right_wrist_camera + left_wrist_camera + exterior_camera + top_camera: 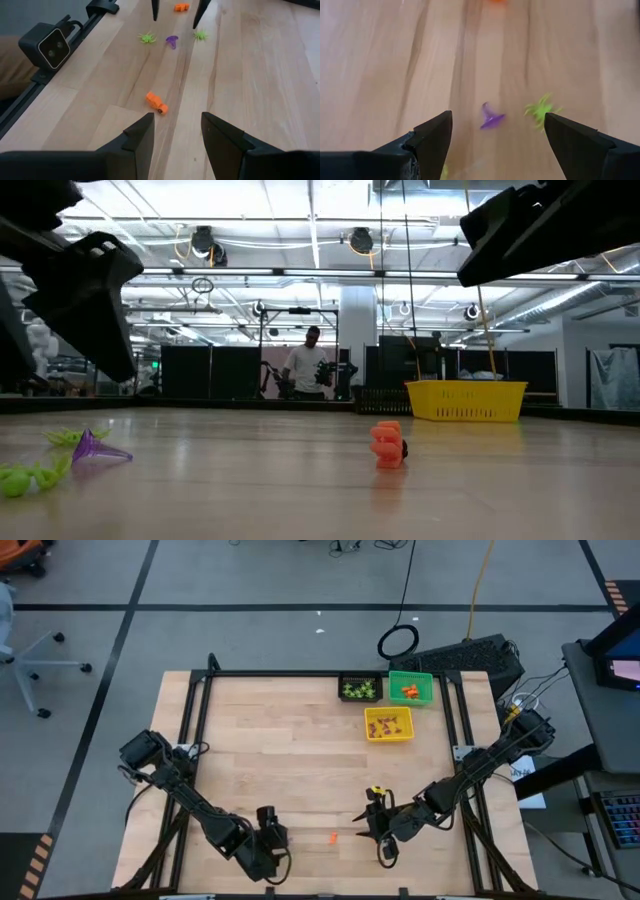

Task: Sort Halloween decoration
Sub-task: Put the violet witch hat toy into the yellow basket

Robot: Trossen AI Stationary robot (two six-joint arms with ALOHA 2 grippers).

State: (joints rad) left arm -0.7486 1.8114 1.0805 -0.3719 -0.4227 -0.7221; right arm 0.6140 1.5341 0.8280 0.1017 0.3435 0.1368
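Left gripper [497,142] is held low at the near table edge, jaws wide apart and empty; a purple trinket [491,118] is seen just ahead between them, a green spider [540,110] beside it. Right gripper [177,140] has jaws apart, empty. An orange trinket [332,837] is found between both grippers, long axis roughly across the right jaws' line. Far right, yellow bin [389,736] is placed.

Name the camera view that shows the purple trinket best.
Left wrist view: the purple trinket lies close, framed between the open left gripper's fingers. Low view shows it side-on; right wrist view small, far; high view hides it.
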